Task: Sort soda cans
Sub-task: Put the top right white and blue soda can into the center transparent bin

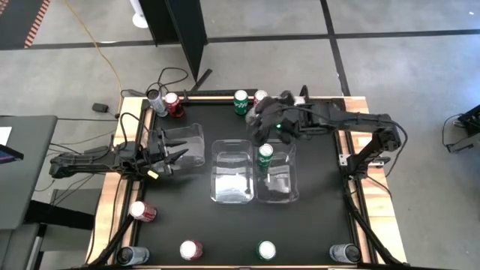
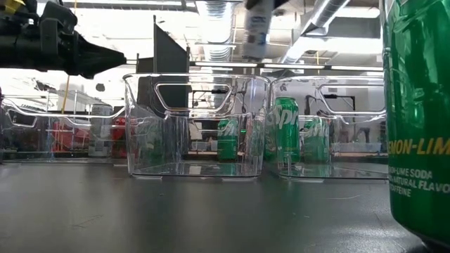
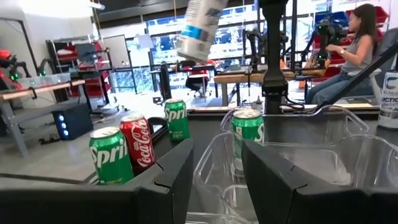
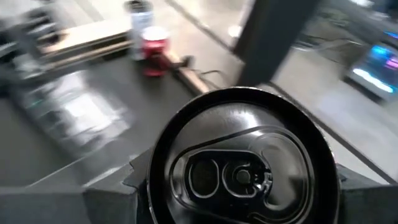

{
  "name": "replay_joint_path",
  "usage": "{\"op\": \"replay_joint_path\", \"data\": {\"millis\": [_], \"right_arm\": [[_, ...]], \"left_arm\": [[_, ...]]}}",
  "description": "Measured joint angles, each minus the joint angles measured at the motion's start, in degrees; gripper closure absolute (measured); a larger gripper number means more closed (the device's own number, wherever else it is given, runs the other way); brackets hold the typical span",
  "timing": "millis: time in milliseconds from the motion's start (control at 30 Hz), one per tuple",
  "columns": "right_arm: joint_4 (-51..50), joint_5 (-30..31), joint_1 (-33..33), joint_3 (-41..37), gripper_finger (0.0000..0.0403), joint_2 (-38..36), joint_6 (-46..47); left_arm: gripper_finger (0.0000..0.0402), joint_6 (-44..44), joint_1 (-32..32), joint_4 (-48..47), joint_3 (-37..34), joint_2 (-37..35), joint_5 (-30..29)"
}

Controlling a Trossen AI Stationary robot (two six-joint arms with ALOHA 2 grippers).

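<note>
My right gripper [image 1: 267,124] is over the table's far middle, just beyond the right clear bin [image 1: 288,187], shut on a white-and-blue soda can [image 2: 256,28] held in the air; the left wrist view shows this can [image 3: 199,28] tilted. One green can [image 1: 265,155] stands in the right bin. My left gripper [image 1: 171,157] is open at the left bin's [image 1: 187,142] left side, touching nothing. Other cans stand on their bases: silver [image 1: 155,99], red [image 1: 174,103] and green [image 1: 241,101] along the far edge, with red [image 1: 142,211] and several more along the near edge. My right gripper holds the white-and-blue can by its upper end, just below the top rim [image 4: 242,102], pinched between the two fingers [image 4: 118,193] on opposite sides of the wall. The fingers come from above, pointing down. The can hangs below them, lifted clear and slightly tilted.
An empty clear bin [image 1: 231,171] sits between the left and right bins. Near-edge cans: dark [image 1: 131,255], red [image 1: 190,250], green [image 1: 266,250] and dark [image 1: 345,253]. Another can [image 1: 260,97] stands beside the far green one. A person [image 3: 357,43] sits in the room beyond.
</note>
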Motion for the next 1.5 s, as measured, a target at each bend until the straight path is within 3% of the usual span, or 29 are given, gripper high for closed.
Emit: {"op": "replay_joint_path", "data": {"millis": [333,467,700,1067,1500], "right_arm": [[9.82,-20.73,-0.53,-0.02,0.0144,9.85,-8.7],[10.99,-25.47,-0.89,-0.02,0.0144,13.22,-9.49],[12.32,-28.69,-1.84,-0.03,0.0144,17.27,-10.06],[12.63,-31.67,-2.17,-0.05,0.0144,17.28,-12.08],[15.01,-33.57,-2.13,-0.04,0.0144,18.0,-13.69]], "left_arm": [[0.027,-2.66,0.0,0.07,1.34,-0.11,-0.89],[0.027,-3.65,0.0,0.09,1.42,-0.11,-1.54],[0.027,-8.59,0.0,0.07,1.49,-0.11,-8.0],[0.027,-13.99,-0.02,-4.52,1.57,-0.09,-8.31],[0.027,-11.46,0.0,-2.76,1.64,-0.11,-8.62]]}}
